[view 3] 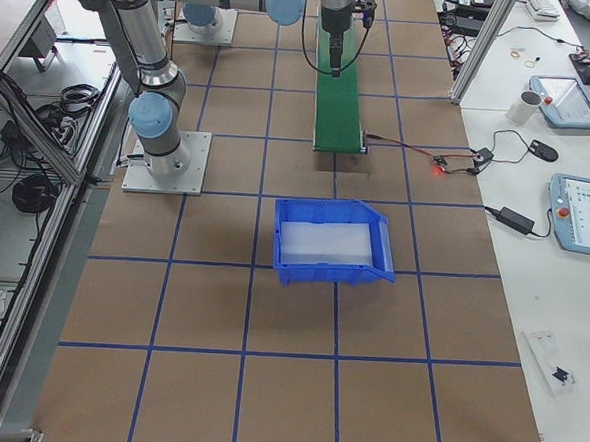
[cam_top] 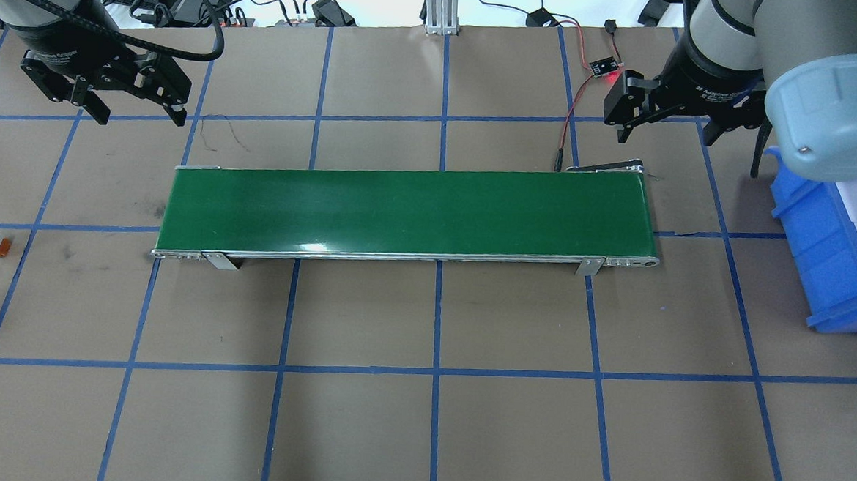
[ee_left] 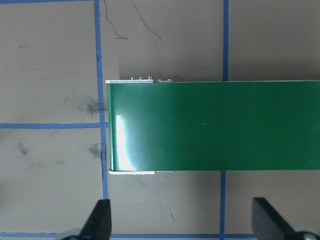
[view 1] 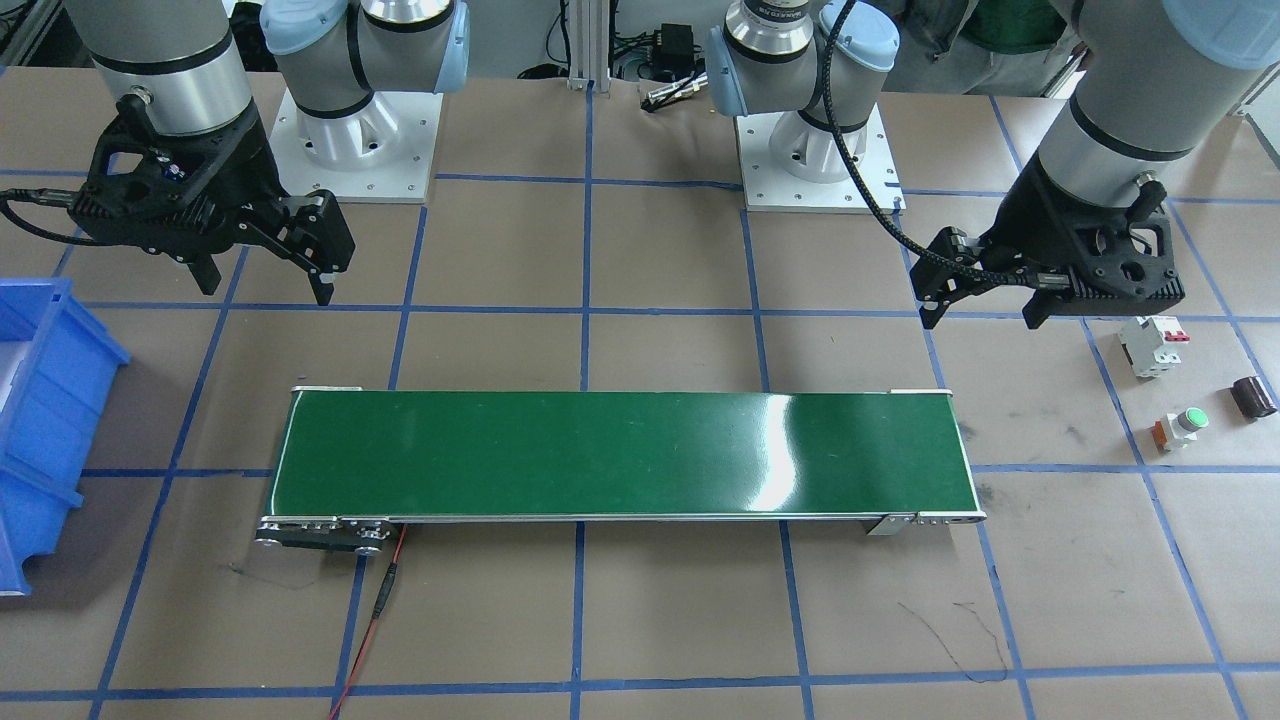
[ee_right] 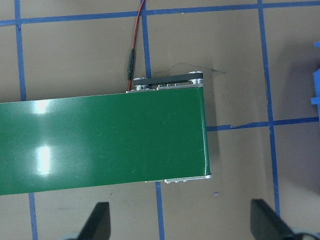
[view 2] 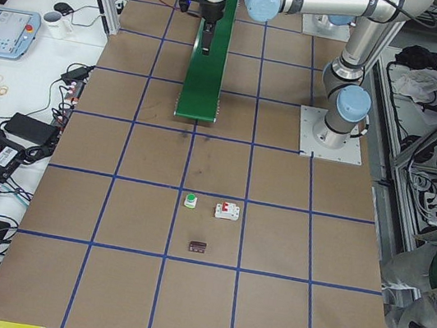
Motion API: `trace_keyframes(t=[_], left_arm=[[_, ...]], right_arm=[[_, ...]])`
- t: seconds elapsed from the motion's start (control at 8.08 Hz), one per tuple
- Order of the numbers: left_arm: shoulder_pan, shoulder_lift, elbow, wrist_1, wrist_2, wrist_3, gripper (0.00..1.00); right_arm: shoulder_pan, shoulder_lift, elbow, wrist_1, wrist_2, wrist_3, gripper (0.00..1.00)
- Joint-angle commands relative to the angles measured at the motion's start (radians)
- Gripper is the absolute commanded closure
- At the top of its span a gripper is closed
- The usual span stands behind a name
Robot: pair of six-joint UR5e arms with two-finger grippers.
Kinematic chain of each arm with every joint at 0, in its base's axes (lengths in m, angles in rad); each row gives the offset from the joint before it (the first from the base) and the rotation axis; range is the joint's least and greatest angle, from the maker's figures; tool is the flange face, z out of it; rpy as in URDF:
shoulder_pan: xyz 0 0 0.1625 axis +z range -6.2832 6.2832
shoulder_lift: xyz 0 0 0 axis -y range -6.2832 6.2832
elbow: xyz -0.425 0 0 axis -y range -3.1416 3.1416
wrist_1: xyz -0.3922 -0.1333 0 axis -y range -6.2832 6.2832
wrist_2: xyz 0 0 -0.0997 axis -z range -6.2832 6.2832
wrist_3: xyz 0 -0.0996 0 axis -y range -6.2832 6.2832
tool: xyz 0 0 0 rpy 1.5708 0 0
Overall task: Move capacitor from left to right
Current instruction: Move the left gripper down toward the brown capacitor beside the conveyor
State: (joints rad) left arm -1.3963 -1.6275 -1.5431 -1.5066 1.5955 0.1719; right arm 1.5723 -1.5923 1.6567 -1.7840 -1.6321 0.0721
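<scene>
The capacitor [view 1: 1254,397], a stubby dark cylinder, lies on the table at the robot's far left, beyond the left end of the green conveyor belt [view 1: 620,455]. It also shows in the exterior left view [view 2: 198,246] and is out of the overhead view. My left gripper [view 1: 980,315] is open and empty, hovering above the table near the belt's left end, well short of the capacitor; the left wrist view [ee_left: 182,222] shows its fingers spread. My right gripper [view 1: 268,290] is open and empty near the belt's right end, as the right wrist view [ee_right: 181,222] confirms.
A white breaker [view 1: 1152,345] with red marks and a green-capped push-button [view 1: 1180,428] lie next to the capacitor. A blue bin [cam_top: 831,254] stands at the robot's right beyond the belt. A red cable [view 1: 380,610] runs from the belt's right end.
</scene>
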Motion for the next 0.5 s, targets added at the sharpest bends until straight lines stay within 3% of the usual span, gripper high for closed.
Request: trace_keyframes(t=[0.0, 0.37], left_arm=[[0.0, -0.002, -0.002, 0.006, 0.0, 0.0, 0.0], [0.028, -0.008, -0.011, 0.009, 0.005, 0.005, 0.0]], right_arm=[[0.0, 0.0, 0.0, -0.002, -0.002, 0.0, 0.0], [0.0, 0.0, 0.0, 0.0, -0.002, 0.0, 0.0]])
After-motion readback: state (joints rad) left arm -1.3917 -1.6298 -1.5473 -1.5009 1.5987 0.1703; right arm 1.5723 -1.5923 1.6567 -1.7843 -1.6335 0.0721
